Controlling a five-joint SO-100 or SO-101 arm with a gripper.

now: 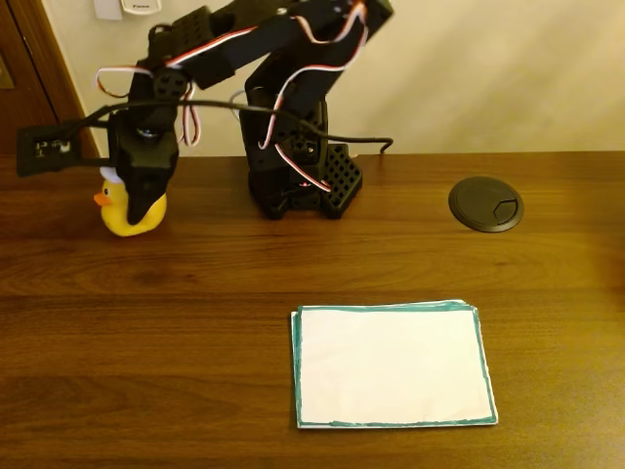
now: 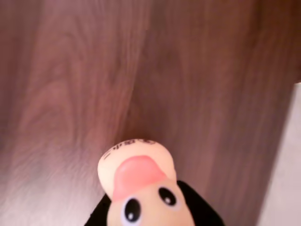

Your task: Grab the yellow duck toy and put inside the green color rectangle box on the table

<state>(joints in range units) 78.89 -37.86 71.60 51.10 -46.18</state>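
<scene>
The yellow duck toy point(image 1: 125, 209) stands at the far left of the table point(image 1: 195, 322), beak pointing left in the fixed view. My gripper point(image 1: 145, 205) comes down on it from above, one black finger crossing the duck's right side. In the wrist view the duck point(image 2: 141, 188) sits close at the bottom, beak and eyes toward the camera, and black fingers point(image 2: 200, 207) press against both its flanks. The gripper is shut on it. The green-bordered white sheet point(image 1: 391, 365) lies flat at the front, right of centre, far from the duck.
A round black disc point(image 1: 485, 203) is set into the tabletop at the back right. The arm's base point(image 1: 303, 181) stands at the back centre, cables looping over it. A pale wall runs behind the table. A pale strip point(image 2: 292, 165) shows at the wrist view's right edge.
</scene>
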